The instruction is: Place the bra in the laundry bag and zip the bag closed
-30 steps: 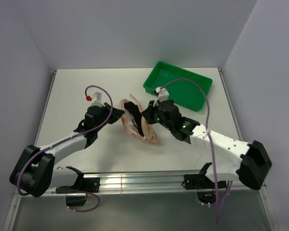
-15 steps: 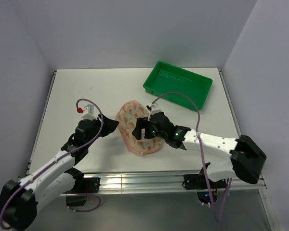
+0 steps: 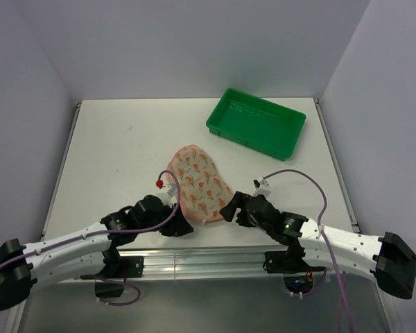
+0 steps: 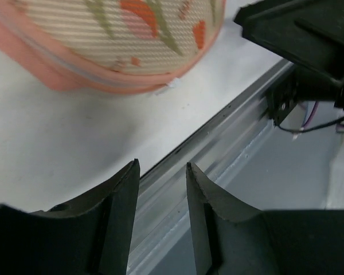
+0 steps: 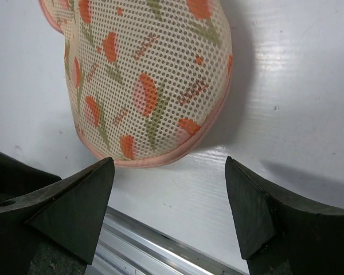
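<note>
The laundry bag [image 3: 197, 182] lies on the white table as one peach-pink dome with orange-and-green marks, its two halves together. The bra is hidden; no black fabric shows. My left gripper [image 3: 182, 227] sits low at the bag's near-left edge, apart from it. In the left wrist view the bag [image 4: 103, 40] is above the left gripper [image 4: 161, 172], whose jaws stand apart with nothing between them. My right gripper [image 3: 229, 208] is just right of the bag's near end. The right wrist view shows the bag [image 5: 143, 74] ahead of the wide open right gripper [image 5: 169, 169], not touching it.
A green plastic tray [image 3: 256, 125] stands at the back right. An aluminium rail [image 3: 208, 260] runs along the table's near edge, right under both grippers. It also appears as the rail [image 4: 218, 149] in the left wrist view.
A second ago the bag was open with black fabric showing between both grippers. It now lies closed on the table. Both arms have drawn back to the near edge with their jaws apart.
</note>
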